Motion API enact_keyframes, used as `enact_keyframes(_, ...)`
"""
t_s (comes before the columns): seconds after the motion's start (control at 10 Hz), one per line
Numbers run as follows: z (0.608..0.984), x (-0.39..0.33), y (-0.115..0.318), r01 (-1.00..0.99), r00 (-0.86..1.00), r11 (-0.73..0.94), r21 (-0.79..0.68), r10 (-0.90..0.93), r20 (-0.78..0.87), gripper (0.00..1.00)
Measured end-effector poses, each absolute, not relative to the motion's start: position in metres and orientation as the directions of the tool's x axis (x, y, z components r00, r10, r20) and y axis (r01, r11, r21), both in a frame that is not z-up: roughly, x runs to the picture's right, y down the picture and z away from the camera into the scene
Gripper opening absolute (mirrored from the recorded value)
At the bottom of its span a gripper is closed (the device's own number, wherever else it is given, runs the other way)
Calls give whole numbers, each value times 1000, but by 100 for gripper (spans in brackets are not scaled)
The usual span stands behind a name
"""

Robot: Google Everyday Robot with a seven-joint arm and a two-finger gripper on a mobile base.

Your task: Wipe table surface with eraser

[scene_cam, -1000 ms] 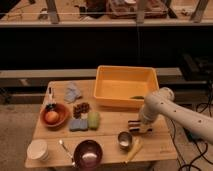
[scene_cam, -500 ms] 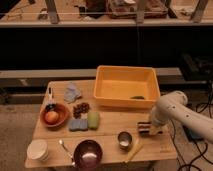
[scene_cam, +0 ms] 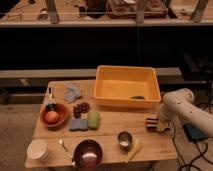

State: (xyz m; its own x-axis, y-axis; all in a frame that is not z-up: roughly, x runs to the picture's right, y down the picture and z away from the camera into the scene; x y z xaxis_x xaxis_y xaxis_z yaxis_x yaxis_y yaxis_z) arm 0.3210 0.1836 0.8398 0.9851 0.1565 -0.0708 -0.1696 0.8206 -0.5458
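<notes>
Slid rightward along the table surface (scene_cam: 109, 136), the gripper (scene_cam: 158, 124) clamps the eraser (scene_cam: 151, 123).

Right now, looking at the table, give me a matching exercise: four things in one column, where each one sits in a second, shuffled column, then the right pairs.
1 eraser
2 purple bowl
3 orange bowl
4 yellow tub

A near edge of the table, middle
B picture's right end, gripped in the shut claw
C far side, right of centre
D picture's left end

Pairs: 1-B, 2-A, 3-D, 4-C.
</notes>
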Motion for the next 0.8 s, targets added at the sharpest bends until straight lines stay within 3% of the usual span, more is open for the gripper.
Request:
enact_keyframes(0.4, 856, 282, 153, -144, 989, 838, -527, 144, -40, 6)
enact_keyframes(0.7, 851, 243, 160, -106, 992, 838, -535, 125, 0, 6)
enact_keyframes(0.8, 836, 224, 186, -71, 995, 833, -548, 98, 21, 6)
